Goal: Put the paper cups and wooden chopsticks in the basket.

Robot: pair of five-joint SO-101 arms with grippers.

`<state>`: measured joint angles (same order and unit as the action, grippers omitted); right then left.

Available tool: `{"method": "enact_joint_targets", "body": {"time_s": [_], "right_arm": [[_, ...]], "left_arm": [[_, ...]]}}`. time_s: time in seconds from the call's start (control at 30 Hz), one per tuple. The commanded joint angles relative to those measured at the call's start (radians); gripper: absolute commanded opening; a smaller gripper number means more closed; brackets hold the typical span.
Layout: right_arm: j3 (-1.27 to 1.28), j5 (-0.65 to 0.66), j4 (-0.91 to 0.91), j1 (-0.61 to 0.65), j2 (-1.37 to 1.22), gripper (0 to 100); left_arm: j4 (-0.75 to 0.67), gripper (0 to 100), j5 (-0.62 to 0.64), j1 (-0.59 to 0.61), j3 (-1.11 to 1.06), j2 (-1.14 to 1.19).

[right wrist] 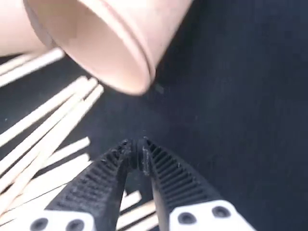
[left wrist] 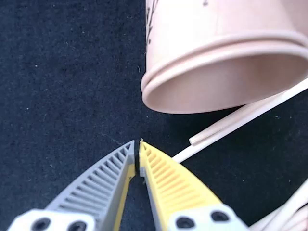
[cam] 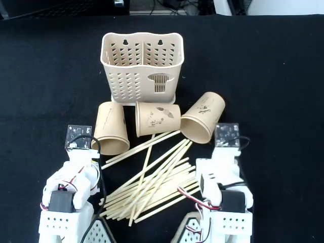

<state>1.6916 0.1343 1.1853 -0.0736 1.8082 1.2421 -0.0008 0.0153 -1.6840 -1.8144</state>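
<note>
Three paper cups lie on their sides on the black cloth: a left cup (cam: 111, 128), a middle cup (cam: 157, 118) and a right cup (cam: 203, 117). In front of them sprawls a pile of several wooden chopsticks (cam: 152, 182). The beige basket (cam: 142, 66) stands upright behind the cups. My left gripper (left wrist: 136, 146) is shut and holds nothing, just short of the left cup's rim (left wrist: 211, 72) and beside a chopstick (left wrist: 240, 120). My right gripper (right wrist: 136, 144) is shut and holds nothing, close below the right cup's mouth (right wrist: 103, 45), with chopsticks (right wrist: 43, 130) alongside.
Both arms (cam: 71, 192) (cam: 223, 187) sit at the table's near edge, flanking the chopstick pile. Black cloth (cam: 40, 76) lies bare to the left and right of the basket.
</note>
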Motion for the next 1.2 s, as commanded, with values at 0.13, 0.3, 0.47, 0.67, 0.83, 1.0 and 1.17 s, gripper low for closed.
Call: {"method": "enact_joint_targets", "body": {"time_s": [0.13, 0.3, 0.47, 0.67, 0.83, 1.0, 1.17], "right_arm": [[-0.188, 0.23, -0.141, -0.012, 0.076, 4.3], [-0.443, 0.227, -0.005, -0.005, 0.076, 12.0], [-0.407, 0.23, -0.032, -0.003, 0.05, 24.7], [-0.369, 0.252, -0.084, 0.063, -0.185, 25.0], [-0.552, 0.252, -0.114, 0.12, -0.444, 25.1], [-0.65, 0.258, -0.209, 0.138, -0.75, 25.1], [-0.707, 0.269, -0.313, 0.137, -0.946, 25.1]], "left_arm": [[0.012, 3, 0.006, -0.008, -0.015, -0.008], [0.012, 3, 0.006, -0.008, -0.015, -0.008], [0.012, 3, 0.006, -0.008, -0.015, -0.008], [0.012, 3, 0.006, -0.012, -0.015, -0.008], [0.012, 3, 0.006, -0.007, -0.015, -0.008], [0.012, 3, 0.006, -0.01, -0.015, -0.008], [0.012, 3, 0.006, -0.008, -0.015, -0.008]]}}
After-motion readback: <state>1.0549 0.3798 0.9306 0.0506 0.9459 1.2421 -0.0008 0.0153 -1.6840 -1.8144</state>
